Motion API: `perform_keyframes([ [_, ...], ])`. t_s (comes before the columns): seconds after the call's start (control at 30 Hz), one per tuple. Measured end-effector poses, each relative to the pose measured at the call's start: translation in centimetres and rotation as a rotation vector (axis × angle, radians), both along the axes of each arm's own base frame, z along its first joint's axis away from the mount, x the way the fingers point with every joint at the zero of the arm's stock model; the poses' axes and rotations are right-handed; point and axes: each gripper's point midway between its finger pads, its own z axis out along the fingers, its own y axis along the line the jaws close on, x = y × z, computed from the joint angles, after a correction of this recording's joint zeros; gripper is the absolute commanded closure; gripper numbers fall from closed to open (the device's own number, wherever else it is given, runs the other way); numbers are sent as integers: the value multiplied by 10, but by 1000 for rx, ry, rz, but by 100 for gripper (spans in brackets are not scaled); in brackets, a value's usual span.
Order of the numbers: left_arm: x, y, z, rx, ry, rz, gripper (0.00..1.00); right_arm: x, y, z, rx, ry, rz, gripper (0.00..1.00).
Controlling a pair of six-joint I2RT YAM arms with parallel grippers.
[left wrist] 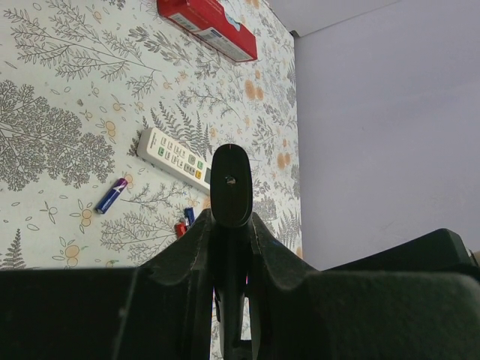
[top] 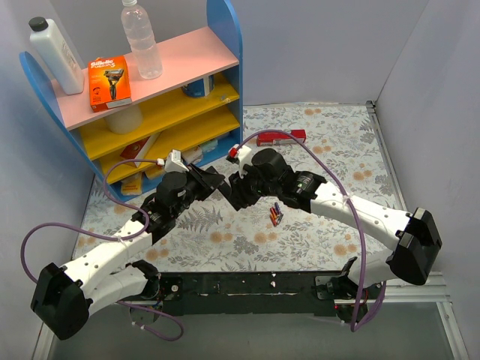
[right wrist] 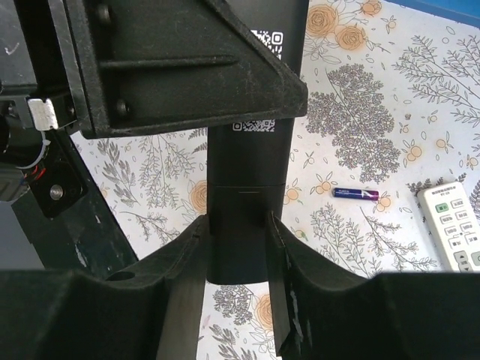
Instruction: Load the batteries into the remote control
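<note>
Top external first: what is the room like?

Floral cloth [top: 330, 240] over the table, plain pale walls [top: 315, 45] behind and on both sides, a shelf [top: 187, 105] at the far left, a red box [top: 281, 137] lying flat at the back.

What can't you make out?

From above, the arms meet mid-table and cover what the left one carries. The white remote [left wrist: 176, 157] shows only in the wrist views, and the right one cuts it off at the frame edge.

And the fingers?

The left gripper [left wrist: 230, 223] is clamped on one end of the black remote [right wrist: 247, 157], seen end-on in its own camera. The right gripper [right wrist: 238, 225] is around the other end, fingers [right wrist: 187, 262] still part open. Only the left holds it above the cloth.

The batteries?

The batteries [top: 276, 215] lie loose on the cloth in a small cluster near the right gripper, on its near side, touching neither gripper. A purple cell [left wrist: 112, 195] lies apart from the rest, beside the white remote.
</note>
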Motion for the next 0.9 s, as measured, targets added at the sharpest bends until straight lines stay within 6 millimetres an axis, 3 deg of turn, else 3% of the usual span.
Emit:
perform_keyframes([
  [0.13, 0, 0, 1, -5, -1, -1, 100, -1, 1, 0, 3, 2, 5, 44],
  [0.33, -1, -3, 6, -26, -9, -12, 100, 1, 0, 0, 0, -1, -2, 41],
  [0.7, -2, -3, 11, -41, -18, -11, 100, 0, 0, 1, 5, 3, -3, 66],
  [0.9, 3, 3, 11, -44, -14, 11, 100, 1, 1, 0, 12, -5, 3, 69],
])
